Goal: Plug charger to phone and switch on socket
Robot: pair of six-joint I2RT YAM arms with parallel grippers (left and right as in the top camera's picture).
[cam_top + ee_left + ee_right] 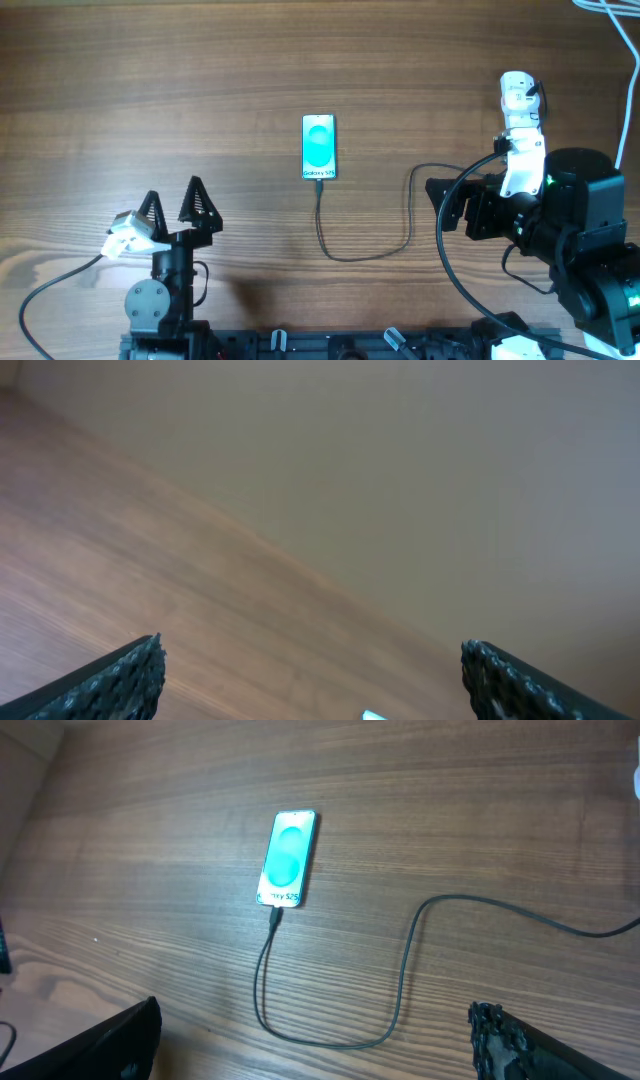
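the left gripper (172, 190) is released, its two black fingers spread wide with nothing between them. it points toward the far side over bare table (100, 80), low on the near left. the right gripper (315, 1015) is likewise spread and empty. in its wrist view one finger shows in each lower corner, with wood and cable in the gap.

the phone (319, 147) lies flat about mid-table, screen up and lit teal, long side running near to far. it is well apart from both grippers: far and right of the left one, left of the right one. the charger (370, 250) has its connector tip at the phone's near short edge, seemingly plugged in. from there the thin black cable runs nearward, loops to the right, climbs toward the far side and turns right under the right arm (580, 230) — its plug end is hidden there.

the socket (520, 130) lies at the far right, rounded end farthest, its near end covered by the right arm. whether its switches are on cannot be told. a white lead (610, 17) crosses the far-right corner.

between the right gripper and the phone the cable's loop lies across the way — open wood stretches left of the phone and beyond it.
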